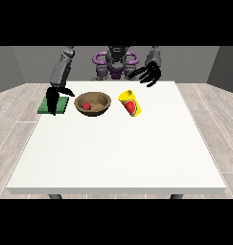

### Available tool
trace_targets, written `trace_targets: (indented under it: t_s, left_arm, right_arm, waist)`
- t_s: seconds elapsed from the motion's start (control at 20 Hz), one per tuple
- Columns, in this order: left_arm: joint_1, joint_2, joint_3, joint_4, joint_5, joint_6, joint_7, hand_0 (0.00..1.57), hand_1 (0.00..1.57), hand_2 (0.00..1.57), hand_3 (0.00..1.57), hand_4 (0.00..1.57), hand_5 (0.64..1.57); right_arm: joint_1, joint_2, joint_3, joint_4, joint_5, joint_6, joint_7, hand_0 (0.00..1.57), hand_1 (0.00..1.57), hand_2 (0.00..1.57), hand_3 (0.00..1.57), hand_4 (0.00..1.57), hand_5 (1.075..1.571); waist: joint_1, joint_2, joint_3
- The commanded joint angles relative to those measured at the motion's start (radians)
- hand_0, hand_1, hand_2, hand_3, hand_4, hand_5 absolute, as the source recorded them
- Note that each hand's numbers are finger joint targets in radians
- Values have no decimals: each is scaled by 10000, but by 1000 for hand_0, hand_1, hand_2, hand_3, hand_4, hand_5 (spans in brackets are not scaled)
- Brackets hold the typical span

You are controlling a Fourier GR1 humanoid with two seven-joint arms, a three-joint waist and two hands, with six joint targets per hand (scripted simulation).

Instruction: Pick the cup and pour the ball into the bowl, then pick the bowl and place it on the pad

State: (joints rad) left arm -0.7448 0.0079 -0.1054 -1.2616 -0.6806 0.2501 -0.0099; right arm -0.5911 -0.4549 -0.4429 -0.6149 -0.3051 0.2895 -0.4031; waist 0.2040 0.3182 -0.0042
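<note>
Lying tipped on the white table (113, 153): yellow cup with red mark (130, 103) | small red ball (87, 106) inside brown wooden bowl (93, 103) beside it | green square pad (53, 104) under hand at view's left (53, 99), fingers straight | hand at view's right (148, 74) above cup, apart, fingers relaxed

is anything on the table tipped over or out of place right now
Yes: the yellow cup lies on its side to the right of the wooden bowl, with no hand on it. The red ball sits inside the bowl. The green pad lies flat.

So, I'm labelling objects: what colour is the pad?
Green; the pad shows in the front view, under the hand at the view's left.
</note>
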Motion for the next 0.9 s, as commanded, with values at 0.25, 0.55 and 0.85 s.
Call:
trace_targets:
  t_s: [0.25,0.55,0.85]
  left_arm:
    - [1105,-78,1280,1175,3445,66,-2258,0,0,0,0,0,1516]
    - [1644,-29,1252,1173,3639,-834,-2364,0,0,0,0,0,1531]
    - [1016,132,1247,788,3730,-811,-1725,0,0,0,0,0,1549]
  right_arm:
    - [-273,1322,1094,-829,443,-497,626,0,0,0,0,235,1549]
    - [28,1534,1312,-124,669,-688,496,0,0,0,0,0,1544]
    - [-311,1731,1274,648,600,-552,57,0,0,0,0,251,1550]
  waist:
    - [-1295,-50,30]
    - [-1066,-799,45]
    - [-1087,-462,47]
